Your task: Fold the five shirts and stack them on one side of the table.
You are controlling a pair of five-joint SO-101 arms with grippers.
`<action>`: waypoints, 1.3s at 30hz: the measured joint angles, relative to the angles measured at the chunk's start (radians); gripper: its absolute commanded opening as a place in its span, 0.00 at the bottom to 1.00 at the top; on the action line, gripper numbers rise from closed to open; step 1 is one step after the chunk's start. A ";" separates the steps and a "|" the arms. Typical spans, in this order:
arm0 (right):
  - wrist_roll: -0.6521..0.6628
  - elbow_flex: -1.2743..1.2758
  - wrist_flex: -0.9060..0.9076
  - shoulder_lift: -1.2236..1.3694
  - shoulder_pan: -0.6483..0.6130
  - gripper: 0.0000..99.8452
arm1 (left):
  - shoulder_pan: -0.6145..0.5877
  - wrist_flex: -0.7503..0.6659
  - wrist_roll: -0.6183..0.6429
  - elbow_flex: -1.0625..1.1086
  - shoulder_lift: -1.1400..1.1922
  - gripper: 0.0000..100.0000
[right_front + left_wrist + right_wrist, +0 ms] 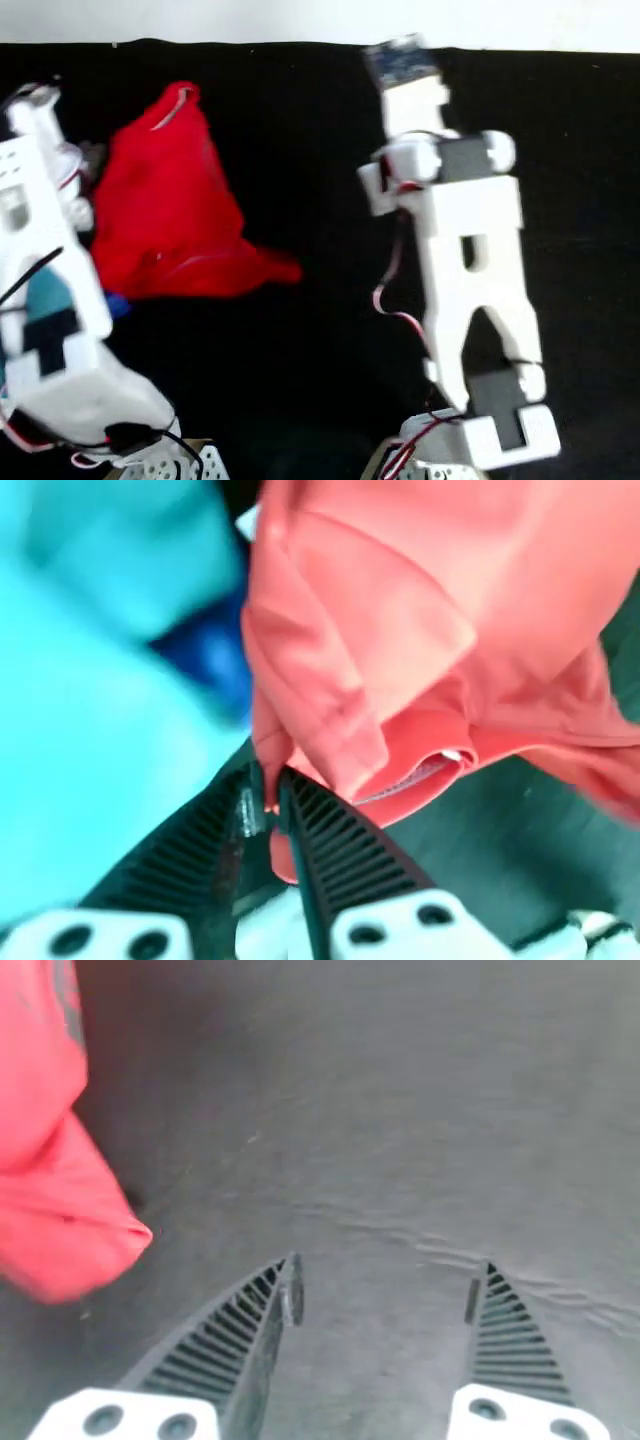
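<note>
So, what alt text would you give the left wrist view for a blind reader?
The left end effector pinches a fold of a red shirt between black ribbed fingers. A blurred turquoise shape sits beside it, above a dark table.

A red shirt [170, 210] lies bunched on the black table [300, 380].

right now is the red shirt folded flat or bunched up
Bunched up, not folded. The red shirt sits in a crumpled heap, a fold of it pinched in the left gripper.
</note>
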 measured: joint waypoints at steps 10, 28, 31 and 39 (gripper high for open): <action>-0.118 -0.321 -0.009 0.358 -0.273 0.41 | -0.230 0.000 -0.121 0.282 -0.130 0.01; -0.209 -0.796 -0.009 1.089 -0.671 0.13 | -0.249 0.000 -0.121 0.284 -0.132 0.01; -0.147 -0.847 0.012 1.129 -0.664 0.03 | -0.227 0.000 -0.121 0.284 -0.132 0.01; -0.084 -1.080 0.172 1.145 -0.482 0.00 | 0.009 0.000 -0.121 0.275 -0.133 0.01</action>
